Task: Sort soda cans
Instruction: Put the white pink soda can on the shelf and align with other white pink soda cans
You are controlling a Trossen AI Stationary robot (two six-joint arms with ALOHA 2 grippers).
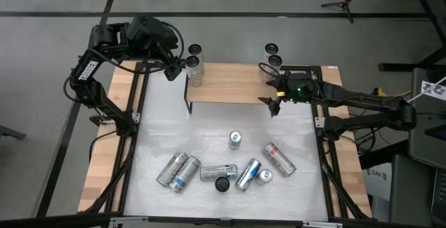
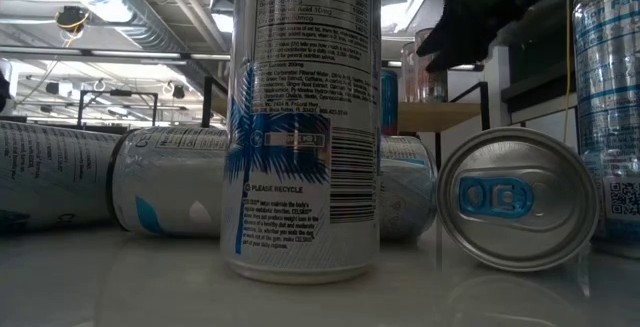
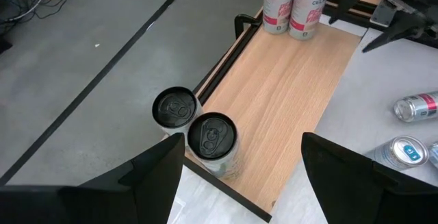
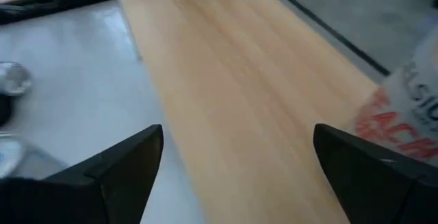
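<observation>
Sorting looks partly done. The wooden shelf [image 1: 230, 81] at the far side of the tabletop [image 1: 209, 144] carries two pairs of upright cans. The dark-topped pair [image 3: 202, 131] stands just ahead of the left end effector [image 3: 243, 159], and the red-marked pair [image 3: 291, 5] stands at the shelf's other end, close beside the right end effector [image 1: 273, 102]. Both end effectors are spread and empty. The left one hovers at its end of the shelf, just short of its pair. The right one hangs over the shelf's near edge; in its own wrist view a red-lettered can [image 4: 407, 107] is close to one finger.

The step in hand seems to be the pause between placements, with both arms free near the shelf. The next move calls for one arm to reach back toward the loose soda cans [image 1: 226, 165], which are well away from both end effectors on the near half of the tabletop. Most of these lie on their sides close together, some touching. One upright can [image 1: 235, 139] stands apart and looks the easiest to take. A lying can would need a grasp across its body and then turning upright.

The tabletop has a pale, lightly glossy covering over wood, inside a black frame. Beyond it are grey floor, a tripod foot with an orange cable, and, in the low view, ceiling ducts and strip lights.
</observation>
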